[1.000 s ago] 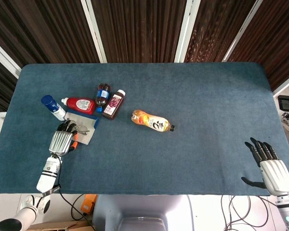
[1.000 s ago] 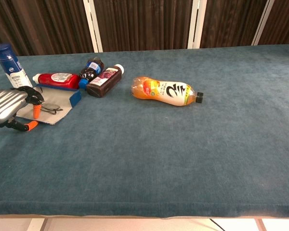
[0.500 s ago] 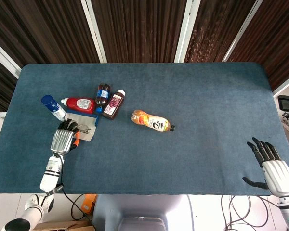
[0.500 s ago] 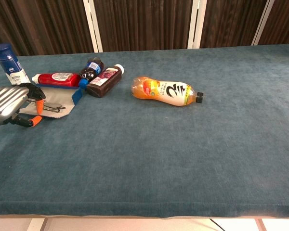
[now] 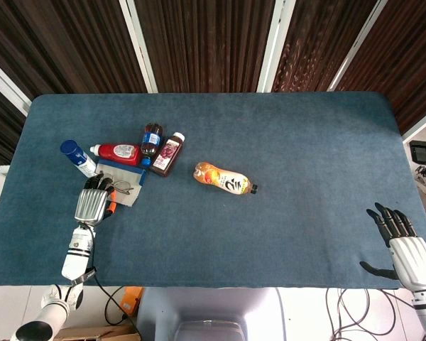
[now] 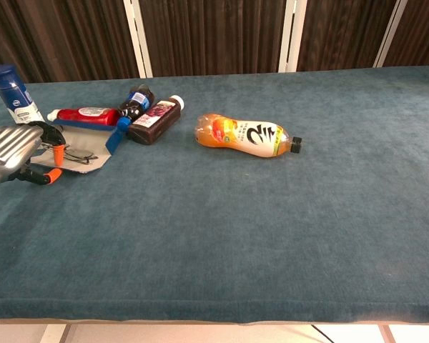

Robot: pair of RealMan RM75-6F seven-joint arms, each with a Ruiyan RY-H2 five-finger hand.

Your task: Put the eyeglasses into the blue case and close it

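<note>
The eyeglasses [image 5: 122, 189] are seen lying in the open blue case [image 5: 121, 185] at the table's [image 5: 284, 156] left side, their long axis running roughly left to right, lenses toward the case's raised blue wall. The left hand [image 5: 92, 202] is curled over the case's near-left edge, orange-tipped; whether anything is gripped cannot be told. The right hand [image 5: 405, 245] is held open, fingers spread, at the table's near-right edge

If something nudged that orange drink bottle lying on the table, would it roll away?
Probably a little. The orange drink bottle lies on its side with round walls, so it could roll, though its pinched waist and the table's fuzzy blue cloth would likely slow it. It looks full, so fairly heavy for its size.
</note>
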